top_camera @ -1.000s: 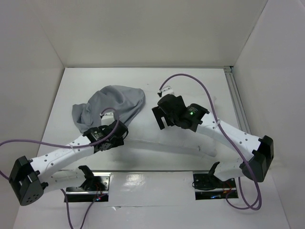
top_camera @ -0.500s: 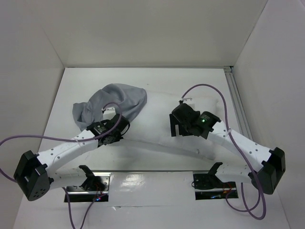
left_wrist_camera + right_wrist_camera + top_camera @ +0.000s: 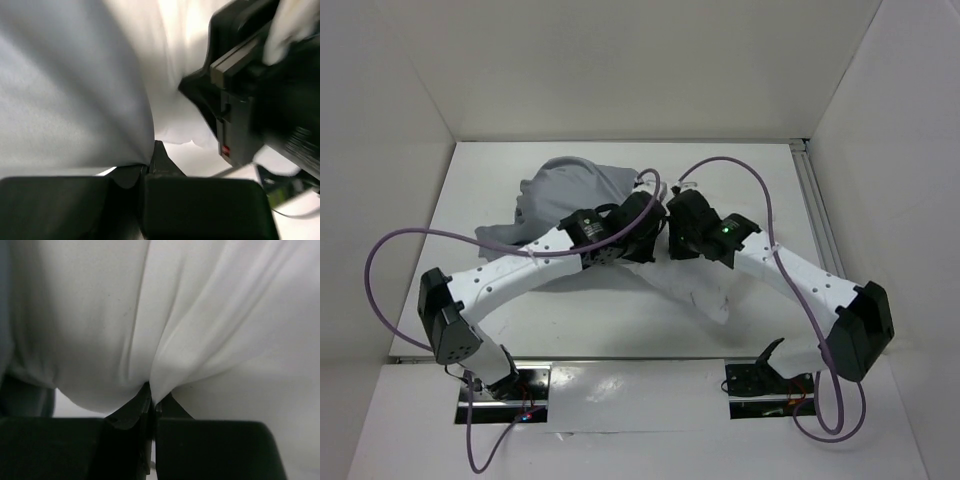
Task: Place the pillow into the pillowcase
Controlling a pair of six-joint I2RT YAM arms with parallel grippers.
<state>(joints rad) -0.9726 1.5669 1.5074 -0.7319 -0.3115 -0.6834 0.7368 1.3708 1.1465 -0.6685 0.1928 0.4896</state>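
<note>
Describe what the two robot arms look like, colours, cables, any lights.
Both the left arm and right arm have white links with black joint housings and black fingers. A purple cable runs along each. The right arm's wrist housing shows a small green light.

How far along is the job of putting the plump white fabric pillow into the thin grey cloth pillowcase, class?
Done: both grips. The left gripper is pinched shut on the thin grey cloth pillowcase; the right gripper is pinched shut on the plump white fabric pillow. In hand: the two grippers meet, pillow beside pillowcase. Remaining: the insertion itself, since most of the pillow lies outside.
</note>
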